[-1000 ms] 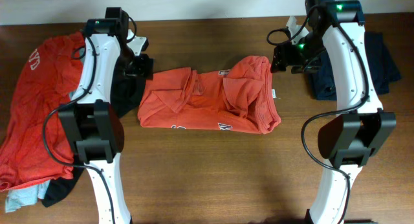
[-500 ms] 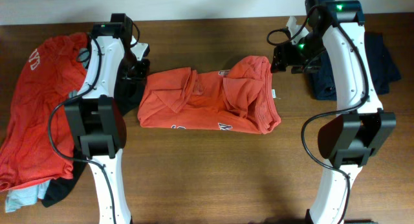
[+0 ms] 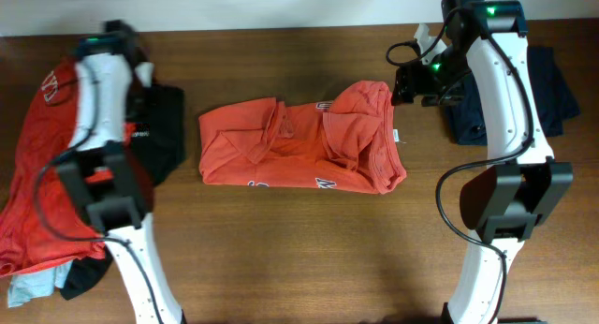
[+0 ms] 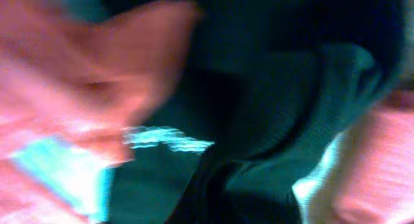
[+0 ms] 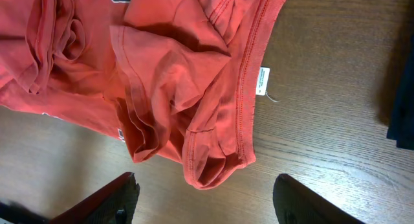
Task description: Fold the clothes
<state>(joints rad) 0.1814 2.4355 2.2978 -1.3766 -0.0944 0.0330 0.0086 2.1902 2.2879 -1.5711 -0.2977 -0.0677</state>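
Overhead, the right tool [image 3: 412, 85] hangs at 1 o'clock, just beside the collar end of the crumpled orange shirt [image 3: 299, 151] lying mid-bench [image 3: 281, 249]. Its jaws stand wide and hold nothing. The right wrist view shows both fingers [image 5: 107, 198] above bare wood, near the shirt's hem and white tag [image 5: 261, 80]. A navy piece [image 3: 557, 90] lies at 3 o'clock, partly behind that arm. At 9 o'clock the left arm [image 3: 94, 99] reaches over the pile [image 3: 37, 193] and hides the left tool. That tool is closed tight, and its blurred wrist view shows a black piece [image 3: 167, 127]. I cannot tell whether it grips cloth.
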